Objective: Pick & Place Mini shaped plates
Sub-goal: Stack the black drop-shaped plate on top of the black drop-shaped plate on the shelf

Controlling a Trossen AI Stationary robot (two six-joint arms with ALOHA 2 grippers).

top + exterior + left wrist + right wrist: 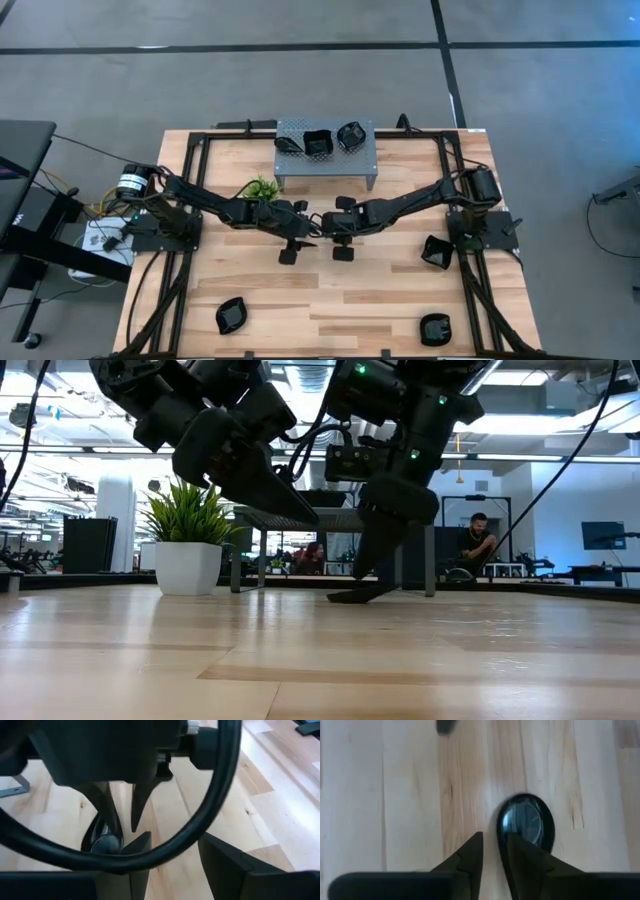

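Observation:
A small glossy black oval mini shaped plate (527, 820) sits tilted on the wood at the table's middle (352, 597). My right gripper (494, 837) slants steeply down over it with its fingers a little apart and the plate's rim between them. Just to its left, my left gripper (175, 836) hangs above the table (300, 515), slanting down toward the right gripper. It is open with nothing between its fingers. In the high view both grippers (305, 232) (335, 232) meet at the centre and cover the plate. My right gripper stands astride the plate's rim (501, 847) from above, slanting down. The rim lies against the inner side of one finger (520, 855); bare wood shows between the rim and the other finger. The plate is tilted, its low edge (335, 599) on the table.
A grey perforated stand (325, 170) at the far centre carries three black plates. A small green plant (262, 187) stands to its left. More plates lie at the near left (230, 315), near right (435, 328) and right (437, 250). People sit in the room behind (478, 540).

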